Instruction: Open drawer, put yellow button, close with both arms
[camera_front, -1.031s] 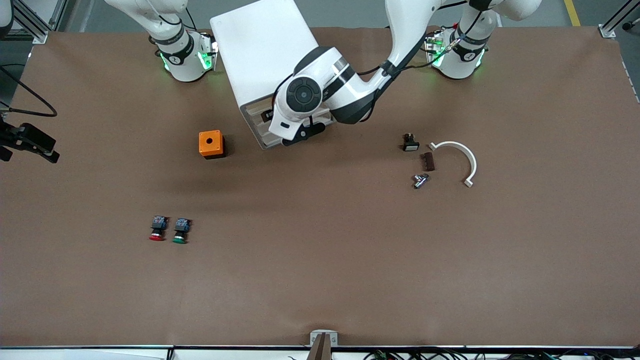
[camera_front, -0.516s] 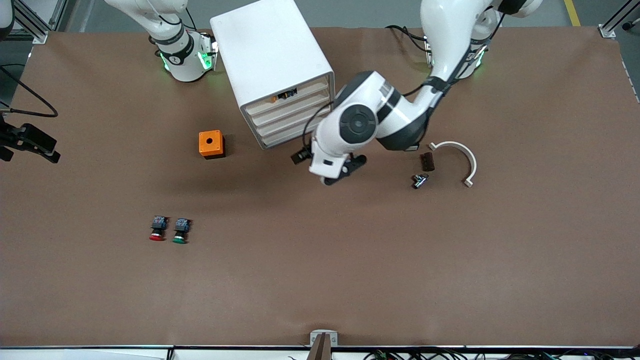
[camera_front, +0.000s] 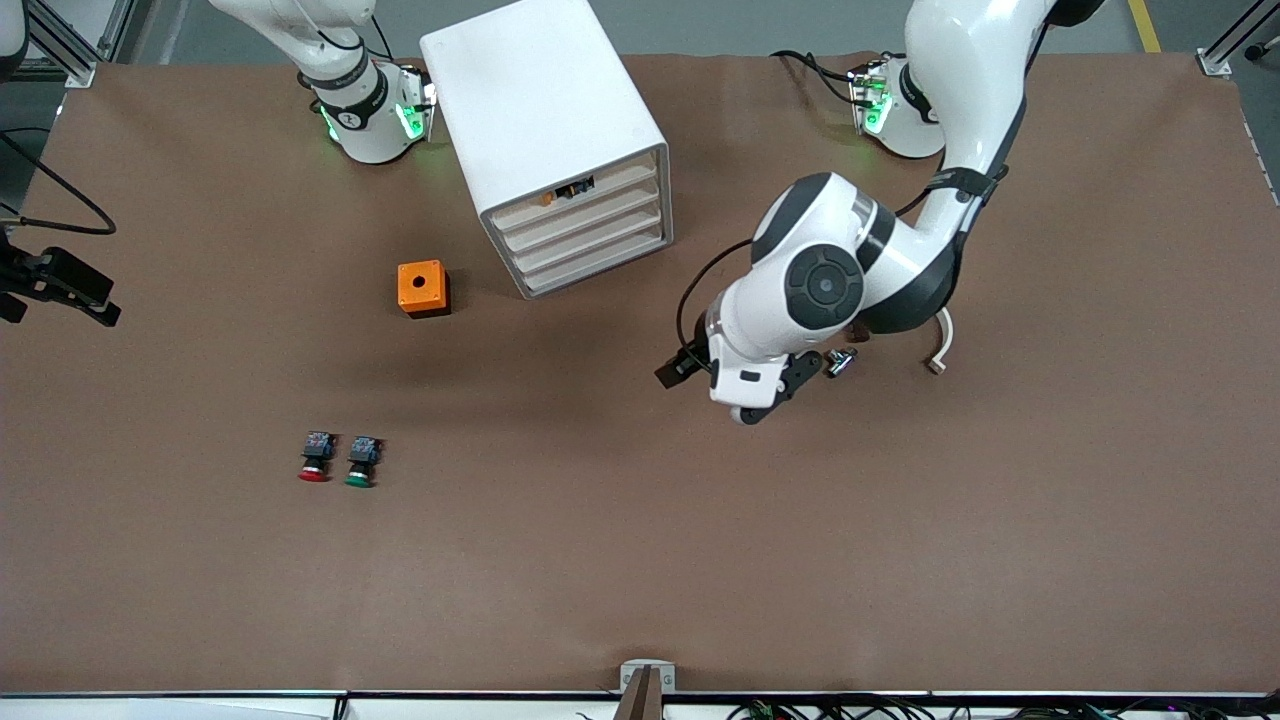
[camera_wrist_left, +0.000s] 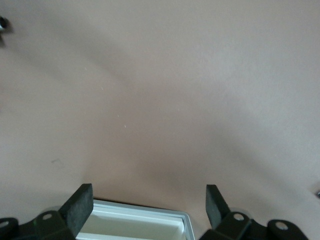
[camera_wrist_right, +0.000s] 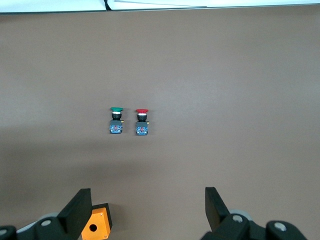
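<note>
The white cabinet (camera_front: 545, 120) stands near the right arm's base. Its top drawer (camera_front: 590, 192) sits level with the three drawers below it. A small orange-yellow bit, the yellow button (camera_front: 546, 198), shows in the slot above that drawer's front, next to a black part. My left gripper (camera_front: 770, 392) hangs open and empty over bare table between the cabinet and the small parts, well away from the drawer. In the left wrist view the left gripper (camera_wrist_left: 149, 195) has table and an edge of the cabinet in view between its fingers. My right gripper (camera_wrist_right: 147, 200) waits open, high over the table.
An orange box (camera_front: 422, 288) with a round hole stands beside the cabinet. A red button (camera_front: 313, 458) and a green button (camera_front: 360, 462) lie nearer the front camera. A metal fitting (camera_front: 842, 360) and a white curved bracket (camera_front: 942, 345) lie partly under the left arm.
The left arm has swung away from the cabinet's front toward its own end of the table, uncovering the drawers. The right arm has not moved.
</note>
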